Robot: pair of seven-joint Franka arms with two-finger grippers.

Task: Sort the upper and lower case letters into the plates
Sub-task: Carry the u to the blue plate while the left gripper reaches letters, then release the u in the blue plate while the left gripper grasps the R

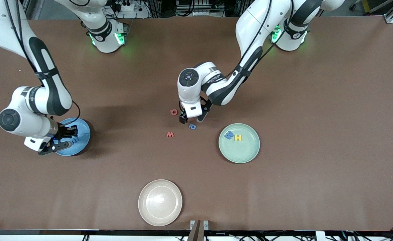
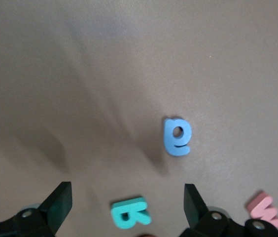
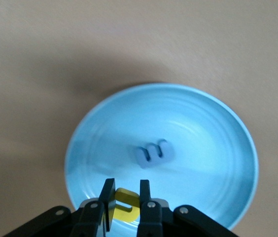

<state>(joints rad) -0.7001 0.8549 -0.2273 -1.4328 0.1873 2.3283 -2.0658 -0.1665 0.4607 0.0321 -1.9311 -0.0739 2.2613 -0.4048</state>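
My left gripper [image 1: 191, 119] is open and low over the table. A teal letter [image 2: 130, 213] lies between its fingers [image 2: 62, 197], untouched, and is hidden in the front view. A blue letter [image 1: 192, 126], a red letter [image 1: 173, 111] and a red w [image 1: 170, 134] lie around it. The mint plate [image 1: 246, 154] holds a blue W [image 1: 229, 135] and a yellow H [image 1: 238, 137]. My right gripper [image 1: 68, 137] is over the blue plate [image 1: 82, 124], shut on a yellow letter [image 3: 127, 205]. A blue letter [image 3: 153, 153] lies in that plate [image 3: 203, 128].
A cream plate [image 1: 160, 202] sits near the table's front edge, nearer to the front camera than the loose letters. In the left wrist view the blue letter [image 2: 178, 137] and a pink-red letter [image 2: 263, 209] lie just outside the fingers.
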